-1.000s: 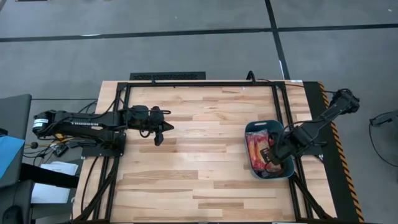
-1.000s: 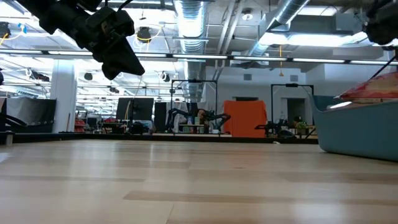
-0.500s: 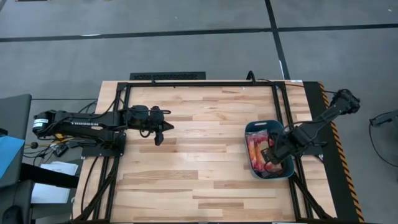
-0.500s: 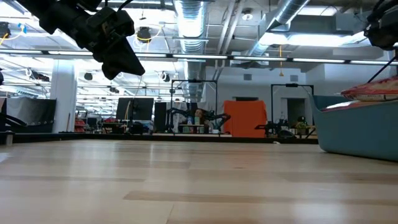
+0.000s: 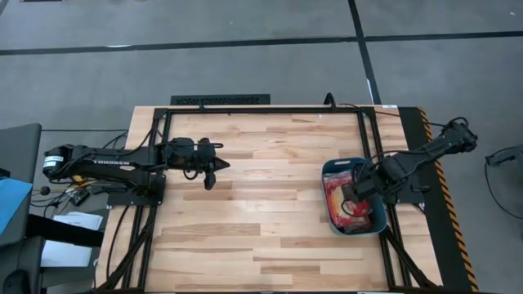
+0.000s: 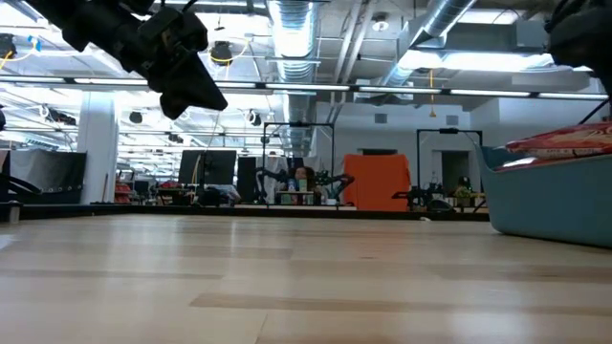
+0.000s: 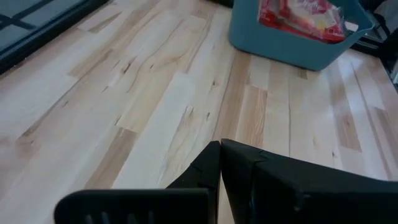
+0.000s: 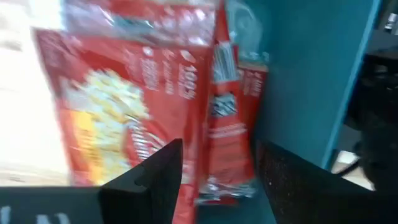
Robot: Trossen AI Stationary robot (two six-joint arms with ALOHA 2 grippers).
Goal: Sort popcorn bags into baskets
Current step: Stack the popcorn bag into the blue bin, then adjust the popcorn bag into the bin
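Note:
Several red popcorn bags [image 5: 337, 199] lie piled in the teal basket [image 5: 325, 189] at the table's right side; in the low view the top bag [image 6: 564, 143] shows above the basket's wall [image 6: 555, 201]. My right gripper [image 5: 352, 193] hangs over the basket, open, its fingers [image 8: 155, 180] standing above the bags [image 8: 118, 106] with one bag's edge [image 8: 224, 118] beyond the gap. My left gripper [image 5: 214, 171] is shut and holds nothing, raised over the table's left half [image 6: 196, 91]. The left wrist view shows the basket [image 7: 280, 50] and bags [image 7: 298, 12] farther off.
Black frame rails [image 5: 368, 139] run round the wooden table and pass close to the basket's right side. Bare wood [image 5: 270, 204] lies between the two arms.
My right gripper has opened over the basket and let go of a popcorn bag, then drawn a little up and toward the far edge. The bag, tilted up a second ago, has settled flatter on the pile in the basket.

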